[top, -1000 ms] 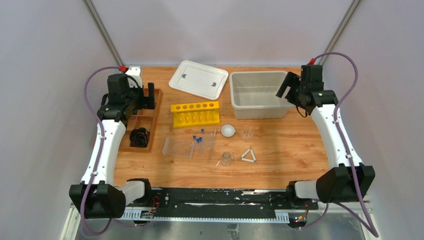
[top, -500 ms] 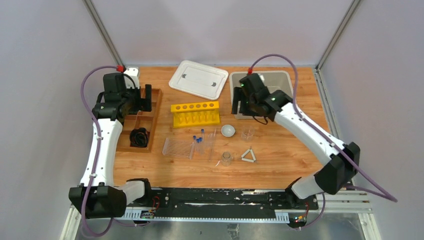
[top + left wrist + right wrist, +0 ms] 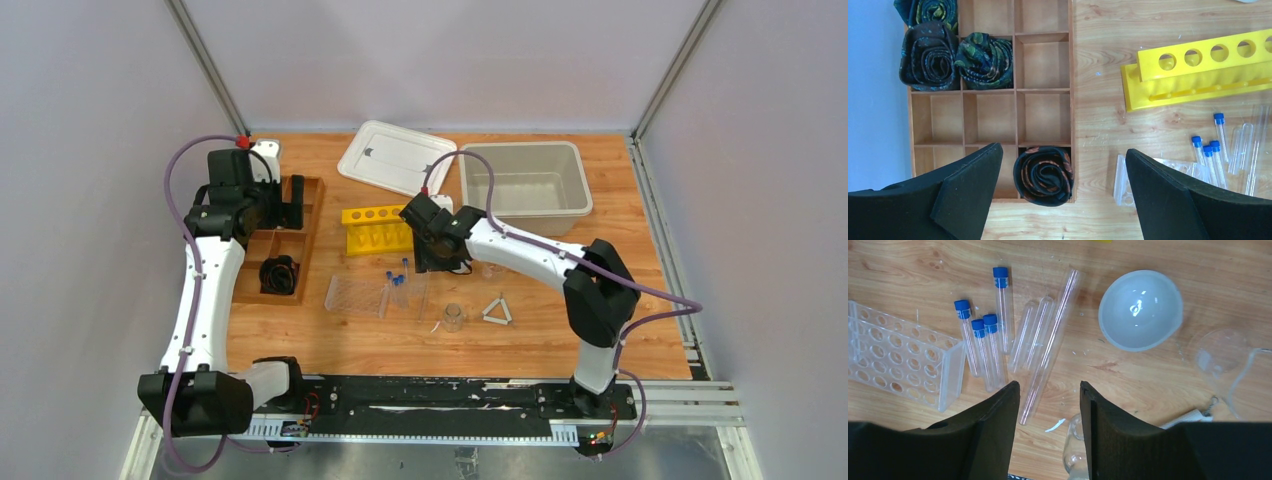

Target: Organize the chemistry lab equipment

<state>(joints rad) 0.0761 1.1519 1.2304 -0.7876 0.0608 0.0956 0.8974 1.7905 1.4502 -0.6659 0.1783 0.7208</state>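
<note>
At the middle of the bench (image 3: 600, 300), your right jaws hang over the loose glassware, part way apart with nothing between them. In the right wrist view, the near end of a long uncapped tube (image 3: 1048, 340) shows in the gap. Just left of it lie two shorter uncapped tubes, then four blue-capped tubes (image 3: 990, 350). All of them lie flat on the wood, caps toward the far side. The clear plastic rack (image 3: 898, 360) lies just beside the capped tubes, on their left.

To the right of the tubes you see the white dome-shaped piece (image 3: 1140, 310), apart from them, with a glass beaker (image 3: 1220, 357) close on its right. A second beaker (image 3: 453, 317) stands nearer the arm bases, and the small white triangle (image 3: 497, 311) lies just to its right.

Your left jaws are spread wide and hold nothing. They hang over the wooden compartment tray (image 3: 1070, 100) at the left side of the bench, where rolled dark cloths (image 3: 1044, 175) fill a few cells. The yellow rack (image 3: 1198, 70) stands just right of that tray. The white bin (image 3: 522, 185) and its lid (image 3: 398, 157) sit along the far edge.
</note>
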